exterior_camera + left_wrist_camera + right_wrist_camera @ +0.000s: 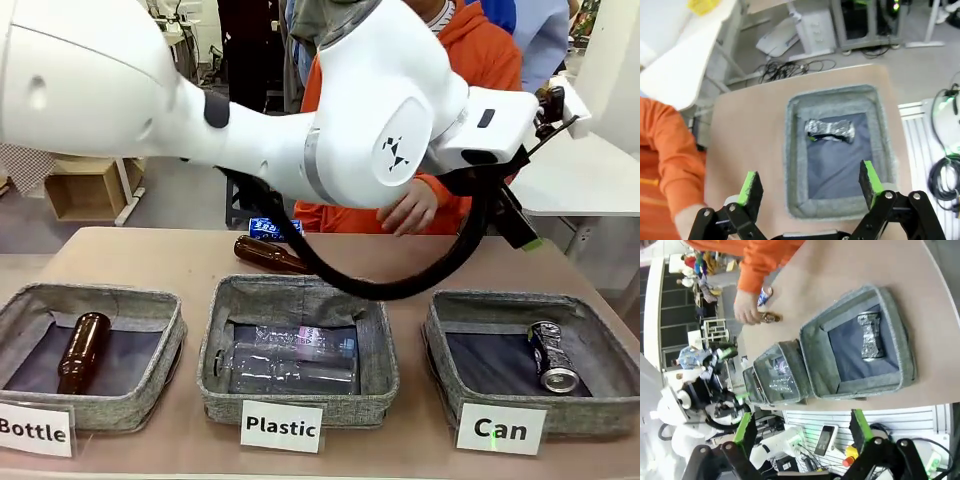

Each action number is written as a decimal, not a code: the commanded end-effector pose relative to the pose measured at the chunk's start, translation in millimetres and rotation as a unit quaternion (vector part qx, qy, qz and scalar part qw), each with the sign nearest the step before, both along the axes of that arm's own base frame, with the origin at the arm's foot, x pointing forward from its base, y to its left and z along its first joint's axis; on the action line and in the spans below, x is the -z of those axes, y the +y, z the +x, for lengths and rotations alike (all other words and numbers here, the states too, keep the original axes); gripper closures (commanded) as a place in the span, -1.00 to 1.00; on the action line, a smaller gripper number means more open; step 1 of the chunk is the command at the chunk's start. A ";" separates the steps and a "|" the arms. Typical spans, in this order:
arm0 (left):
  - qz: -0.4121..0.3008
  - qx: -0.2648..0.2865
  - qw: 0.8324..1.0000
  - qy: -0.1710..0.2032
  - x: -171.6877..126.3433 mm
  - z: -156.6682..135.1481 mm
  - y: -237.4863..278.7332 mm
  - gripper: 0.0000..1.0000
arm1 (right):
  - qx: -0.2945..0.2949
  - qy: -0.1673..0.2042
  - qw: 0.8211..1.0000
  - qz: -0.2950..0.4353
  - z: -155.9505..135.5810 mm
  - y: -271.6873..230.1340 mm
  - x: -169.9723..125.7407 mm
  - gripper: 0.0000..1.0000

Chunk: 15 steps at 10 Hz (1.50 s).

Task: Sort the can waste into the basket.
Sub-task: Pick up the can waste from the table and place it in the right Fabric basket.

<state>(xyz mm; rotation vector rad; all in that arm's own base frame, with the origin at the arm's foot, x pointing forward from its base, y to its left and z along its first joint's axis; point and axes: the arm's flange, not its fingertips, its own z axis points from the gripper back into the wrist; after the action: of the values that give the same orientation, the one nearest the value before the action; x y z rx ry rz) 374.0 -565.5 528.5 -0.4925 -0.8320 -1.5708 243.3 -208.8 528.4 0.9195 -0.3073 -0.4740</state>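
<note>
- My left claw [810, 185] hangs spread and empty above the Can basket [795, 150]. The dark can [830, 131] lies on its side inside, on the liner.
- The blue can [272, 226] sits on the table [150, 250] at the far side, just behind a brown bottle [268, 255] and near the person's hand [410, 208]. I judge it is next.
- I should rise clear of the rim, cross high, then come down with my fingers astride the blue can and off the bottle.
- That hand is close, so I should approach slowly.
- My right claw [802, 427] is spread too, holding nothing.
</note>
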 end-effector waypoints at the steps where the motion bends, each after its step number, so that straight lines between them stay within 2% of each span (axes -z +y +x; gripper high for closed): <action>1: -0.016 0.038 0.999 0.001 -0.5 -15.1 24.1 -1.00 | 0.029 -0.019 0.999 0.007 -2.6 -9.0 -11.3 -1.00; 2: -0.016 0.025 1.000 0.006 -6.6 -13.6 31.2 -1.00 | 0.022 -0.026 0.999 0.019 -2.0 -0.6 -10.8 -1.00; 3: -0.011 -0.010 1.000 0.012 -18.6 -7.6 49.2 -1.00 | 0.006 -0.030 0.999 0.042 3.8 15.5 -6.8 -1.00; 4: -0.017 -0.051 0.998 0.038 -37.5 0.8 85.2 -1.00 | -0.012 -0.030 0.998 0.056 14.9 39.9 0.3 -1.00; 6: -0.048 -0.103 0.987 0.118 -62.4 5.4 178.7 -1.00 | -0.035 -0.024 0.996 0.083 43.7 82.7 6.8 -1.00; 7: -0.068 -0.117 0.980 0.147 -71.3 2.9 223.0 -1.00 | -0.034 -0.021 0.994 0.101 55.0 102.0 6.1 -1.00; 8: -0.082 -0.128 0.970 0.192 -72.7 2.7 273.5 -1.00 | -0.037 -0.017 0.992 0.121 67.5 123.7 7.0 -1.00; 10: -0.123 -0.172 0.937 0.277 -48.2 -2.8 381.4 -1.00 | -0.036 -0.012 0.988 0.148 81.6 164.8 11.8 -1.00; 13: -0.165 -0.249 0.888 0.351 4.4 -32.4 518.9 -1.00 | -0.024 -0.039 0.986 0.163 97.8 205.8 11.1 -1.00; 14: -0.195 -0.281 0.859 0.380 30.0 -40.7 569.0 -1.00 | -0.028 -0.052 0.984 0.168 104.0 211.4 15.6 -1.00; 15: -0.253 -0.303 0.830 0.394 47.9 -44.5 608.7 -1.00 | -0.045 -0.041 0.982 0.177 106.4 211.8 21.7 -1.00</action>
<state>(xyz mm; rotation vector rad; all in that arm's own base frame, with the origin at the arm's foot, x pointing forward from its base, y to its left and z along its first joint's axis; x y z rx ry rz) 325.3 17.1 471.2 -1.0081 -0.5780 -0.5298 349.3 -2.6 519.4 1.2687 -0.2524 -0.4329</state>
